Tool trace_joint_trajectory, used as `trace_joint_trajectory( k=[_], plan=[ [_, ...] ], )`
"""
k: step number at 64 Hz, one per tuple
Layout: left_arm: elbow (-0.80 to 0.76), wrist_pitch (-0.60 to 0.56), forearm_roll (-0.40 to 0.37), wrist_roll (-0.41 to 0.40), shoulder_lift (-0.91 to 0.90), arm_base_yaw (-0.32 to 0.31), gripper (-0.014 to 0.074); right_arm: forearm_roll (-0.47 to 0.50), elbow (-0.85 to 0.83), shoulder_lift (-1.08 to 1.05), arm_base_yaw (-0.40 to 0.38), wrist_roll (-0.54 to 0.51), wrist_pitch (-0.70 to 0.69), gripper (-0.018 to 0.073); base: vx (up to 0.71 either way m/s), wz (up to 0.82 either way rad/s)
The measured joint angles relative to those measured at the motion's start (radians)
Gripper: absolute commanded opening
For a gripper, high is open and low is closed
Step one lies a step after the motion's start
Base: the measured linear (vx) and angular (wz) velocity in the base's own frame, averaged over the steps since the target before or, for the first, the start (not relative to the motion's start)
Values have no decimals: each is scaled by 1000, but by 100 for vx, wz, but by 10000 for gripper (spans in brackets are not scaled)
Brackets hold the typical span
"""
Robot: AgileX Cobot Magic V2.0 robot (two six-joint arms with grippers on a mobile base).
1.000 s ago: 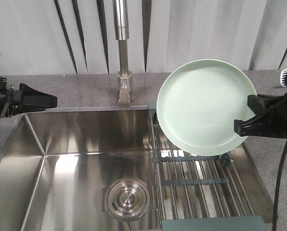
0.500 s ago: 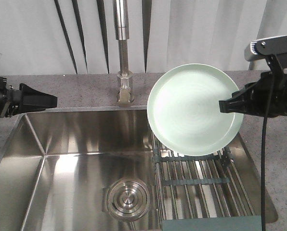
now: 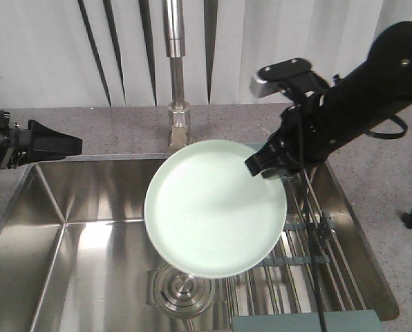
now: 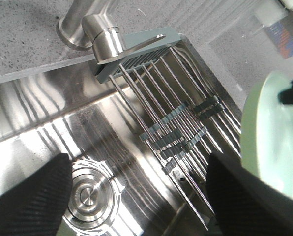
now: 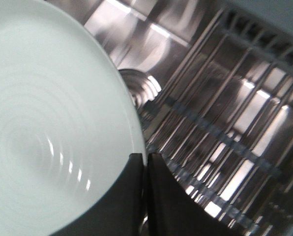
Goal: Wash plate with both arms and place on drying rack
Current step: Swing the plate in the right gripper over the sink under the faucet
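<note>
Nearest the front camera lies the drying rack (image 3: 330,277), its steel rods spanning the right part of the sink (image 3: 88,207) so that whatever drips from it runs into the basin. It carries nothing. Just to its left, the round drain strainer (image 3: 185,294) sits in the basin floor, partly hidden behind the lower edge of the plate (image 3: 213,207).

The plate hangs in the air above the sink, touching neither basin nor rack. It overlaps the rack's left edge and the open basin, with its pale face tilted up toward the camera. The right pincer (image 3: 258,166) is clamped on its upper right rim. The right wrist view shows the two fingers pressed together over the edge, a thin hold that likely leaves the whole face bare for washing. Held by one edge only, the plate could swing or slip, so a second contact would seem wise.

Farther left, the left pincer (image 3: 75,145) waits over the sink's rim, well apart from the plate. Its wrist view shows the fingers spread wide and holding nothing, probably ready to help with the wash. That step looks only about to begin, and no water is visible.

Behind stands the faucet (image 3: 177,69) on the speckled table (image 3: 109,124), with the plate close in front of its base
</note>
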Motion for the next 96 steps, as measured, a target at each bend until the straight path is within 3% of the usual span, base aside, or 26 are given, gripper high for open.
trace_joint_trajectory(
  k=[9,18,31,39,51,59,66,71,81,90,96],
  plan=[
    [0,0,0,0,0,0,536,34,-86,84,60,33,61,-10,0,0],
    [0,0,0,0,0,0,536,128,-127,117,68,47,-33,-10,0,0],
    [0,0,0,0,0,0,536,158,-134,117,2,76,-244,-10,0,0],
    [0,0,0,0,0,0,536,148,-134,115,-70,80,-301,-10,0,0],
    [0,0,0,0,0,0,536,126,-134,99,-141,87,-114,-10,0,0],
    [0,0,0,0,0,0,536,148,-134,88,-126,101,56,-10,0,0],
    [0,0,0,0,0,0,536,195,-134,88,-81,104,97,-10,0,0],
    [0,0,0,0,0,0,536,250,-134,88,-45,104,47,-10,0,0],
    [0,0,0,0,0,0,536,307,-134,91,0,76,-188,-10,0,0],
    [0,0,0,0,0,0,536,236,-134,91,-21,57,-372,-10,0,0],
    [0,0,0,0,0,0,536,172,-134,91,-58,70,-398,-10,0,0]
  ],
)
